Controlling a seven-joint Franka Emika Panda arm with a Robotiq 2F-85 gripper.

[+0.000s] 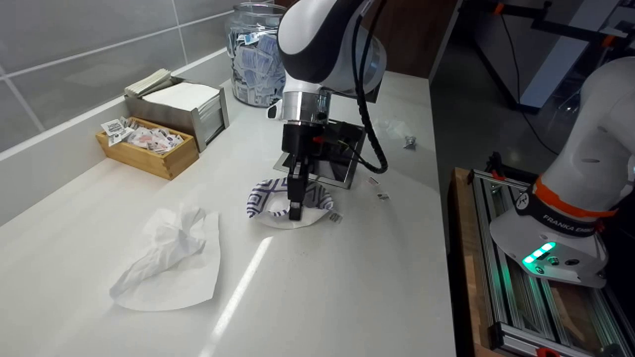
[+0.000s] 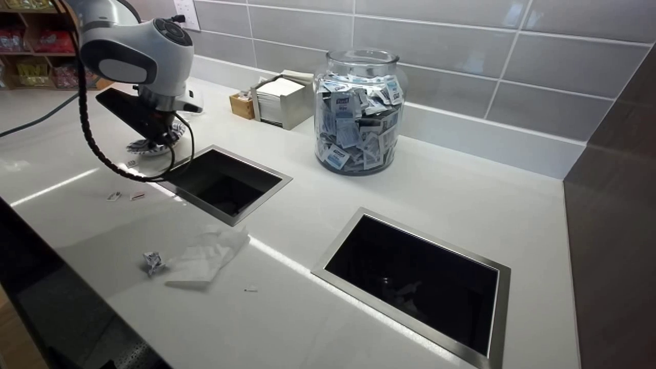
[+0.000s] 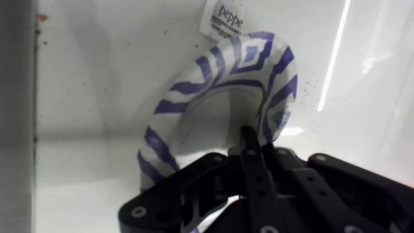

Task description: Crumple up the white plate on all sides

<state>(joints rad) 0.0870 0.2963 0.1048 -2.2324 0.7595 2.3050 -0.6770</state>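
Observation:
The white plate (image 1: 259, 199) with a purple zigzag pattern on its rim lies on the counter, its edges bent up and its front side folded. It also shows in an exterior view (image 2: 141, 146), partly behind the arm, and in the wrist view (image 3: 207, 119). My gripper (image 1: 295, 214) points down at the plate's front rim. In the wrist view my gripper (image 3: 257, 139) has its two fingers close together, one inside the plate and one outside, with the folded rim pinched between them. Part of the plate is hidden under the gripper body.
A crumpled white napkin (image 1: 171, 258) lies near the plate. A wooden packet box (image 1: 171, 161), a napkin holder (image 1: 191, 111) and a glass jar (image 2: 359, 120) stand along the wall. A metal-rimmed opening (image 2: 262, 201) is beside the plate. A paper packet (image 3: 226, 17) touches the plate.

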